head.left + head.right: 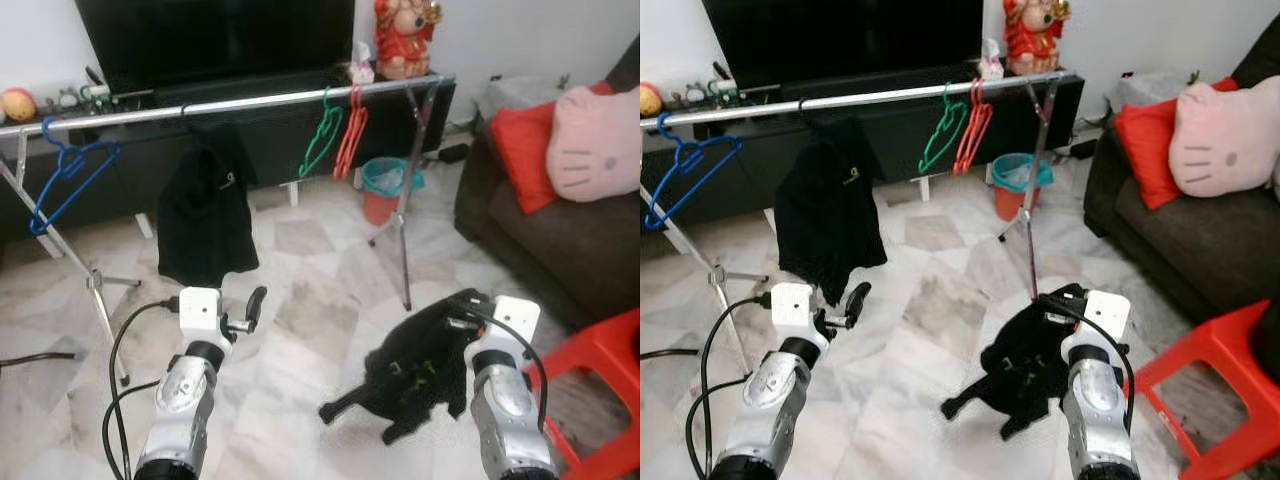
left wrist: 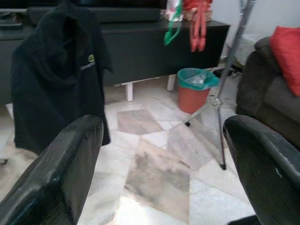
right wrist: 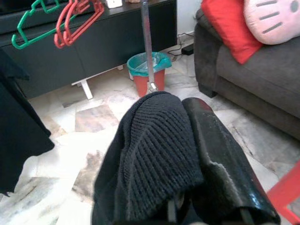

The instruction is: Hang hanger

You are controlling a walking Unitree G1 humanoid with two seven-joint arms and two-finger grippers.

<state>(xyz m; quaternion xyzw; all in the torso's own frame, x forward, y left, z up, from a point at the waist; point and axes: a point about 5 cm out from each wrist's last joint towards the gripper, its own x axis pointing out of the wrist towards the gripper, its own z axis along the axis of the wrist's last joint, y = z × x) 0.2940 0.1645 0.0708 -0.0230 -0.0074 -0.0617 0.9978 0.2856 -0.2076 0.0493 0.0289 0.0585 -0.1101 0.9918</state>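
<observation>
The right tool [image 3: 187, 187] is clamped on a black garment [image 1: 415, 370] — probably knitted — above the floor; the left tool [image 2: 159, 178] hangs spread, holding nothing.

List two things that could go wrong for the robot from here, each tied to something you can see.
1. The black knit garment bunches over the right gripper and trails below it, so it may slip from the fingers or snag the rack leg.
2. The black shirt, green hanger and red hanger hang along the rail, where an arm could knock them.
</observation>
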